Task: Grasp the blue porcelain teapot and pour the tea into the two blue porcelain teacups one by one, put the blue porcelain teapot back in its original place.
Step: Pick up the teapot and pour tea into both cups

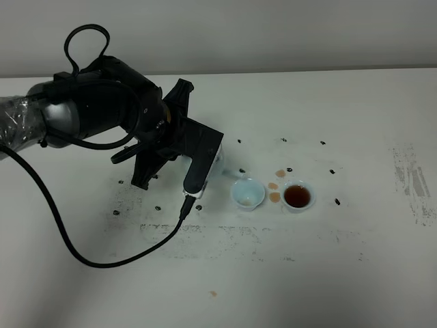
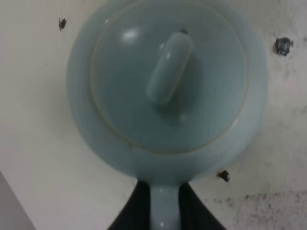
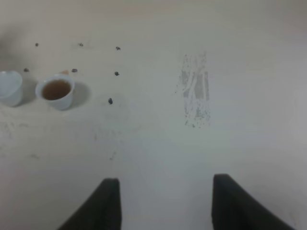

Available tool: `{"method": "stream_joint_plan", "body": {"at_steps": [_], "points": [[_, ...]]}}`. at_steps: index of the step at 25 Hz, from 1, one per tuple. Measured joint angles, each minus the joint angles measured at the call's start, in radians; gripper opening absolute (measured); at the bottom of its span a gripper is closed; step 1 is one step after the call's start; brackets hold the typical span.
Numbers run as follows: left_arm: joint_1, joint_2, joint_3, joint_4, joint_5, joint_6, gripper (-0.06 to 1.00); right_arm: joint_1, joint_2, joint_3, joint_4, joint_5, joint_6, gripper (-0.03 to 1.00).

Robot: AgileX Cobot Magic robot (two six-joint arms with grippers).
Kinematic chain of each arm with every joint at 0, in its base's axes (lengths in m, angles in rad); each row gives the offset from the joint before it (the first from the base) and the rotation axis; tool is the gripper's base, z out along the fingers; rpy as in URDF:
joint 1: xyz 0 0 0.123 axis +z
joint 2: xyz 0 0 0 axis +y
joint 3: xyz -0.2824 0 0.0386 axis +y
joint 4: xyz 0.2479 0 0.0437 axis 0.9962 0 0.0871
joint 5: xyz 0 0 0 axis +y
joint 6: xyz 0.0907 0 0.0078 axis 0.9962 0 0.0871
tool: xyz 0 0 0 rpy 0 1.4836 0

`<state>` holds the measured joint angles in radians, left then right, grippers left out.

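Observation:
The blue porcelain teapot (image 2: 168, 91) fills the left wrist view, seen from above with its knobbed lid on. My left gripper (image 2: 165, 213) is shut on its handle, with a dark finger (image 2: 136, 208) on each side. In the high view my left arm (image 1: 198, 154) covers the teapot; only a pale sliver (image 1: 221, 162) shows, just left of the cups. The two blue porcelain teacups stand side by side: the left one (image 1: 248, 193) looks empty, the right one (image 1: 298, 197) holds brown tea. My right gripper (image 3: 165, 206) is open and empty above bare table, the cups (image 3: 56, 91) far from it.
Brown tea drops (image 1: 274, 191) lie between the cups. Small black marks (image 1: 289, 169) dot the white table around them. A scuffed grey patch (image 1: 412, 181) is at the right. The left arm's black cable (image 1: 102, 260) loops over the table at the front left.

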<state>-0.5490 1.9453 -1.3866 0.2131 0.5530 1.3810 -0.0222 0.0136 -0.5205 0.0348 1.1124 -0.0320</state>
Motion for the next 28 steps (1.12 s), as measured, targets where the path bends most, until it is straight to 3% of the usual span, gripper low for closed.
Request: {"method": "stream_joint_plan", "body": {"at_steps": [10, 28], "points": [[-0.028, 0.0, 0.0, 0.123, -0.003, 0.032, 0.04, 0.0, 0.0, 0.0, 0.0, 0.0, 0.0, 0.42], [-0.069, 0.0, 0.0, 0.193, -0.023, 0.081, 0.04, 0.0, 0.0, 0.0, 0.0, 0.0, 0.0, 0.42]]}}
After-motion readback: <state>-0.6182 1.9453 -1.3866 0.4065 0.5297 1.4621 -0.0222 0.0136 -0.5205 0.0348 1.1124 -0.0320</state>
